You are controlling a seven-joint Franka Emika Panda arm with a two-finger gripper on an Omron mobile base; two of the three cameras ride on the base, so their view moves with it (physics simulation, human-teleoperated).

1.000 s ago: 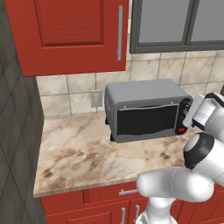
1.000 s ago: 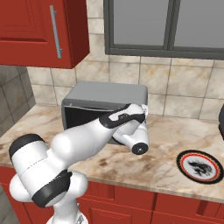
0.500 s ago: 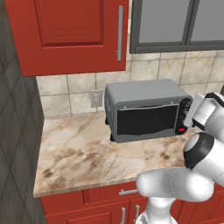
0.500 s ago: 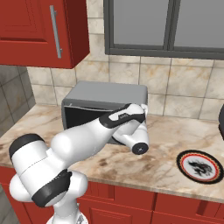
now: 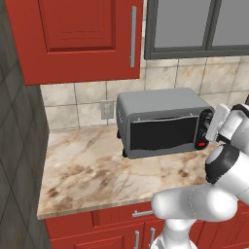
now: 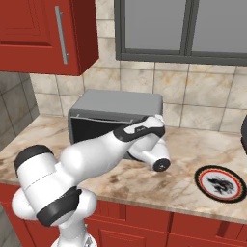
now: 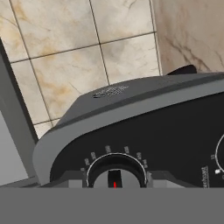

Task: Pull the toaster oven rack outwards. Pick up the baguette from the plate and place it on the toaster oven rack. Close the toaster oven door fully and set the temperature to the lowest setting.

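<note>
at the right end of the toaster oven [image 5: 163, 121], the gripper [image 7: 114, 181] is straddling a round knob [image 7: 115, 174]; whether it is clamping cannot be told.

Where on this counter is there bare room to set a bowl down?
Left of the toaster oven, the counter is bare out to the wall. A strip before the oven is free too. Right of the oven there is bare room too, between it and the plate.

toaster oven [image 5: 160, 104]: grey | toaster oven door [image 5: 163, 133]: dark glass | cabinets [image 5: 82, 39]: red
</note>
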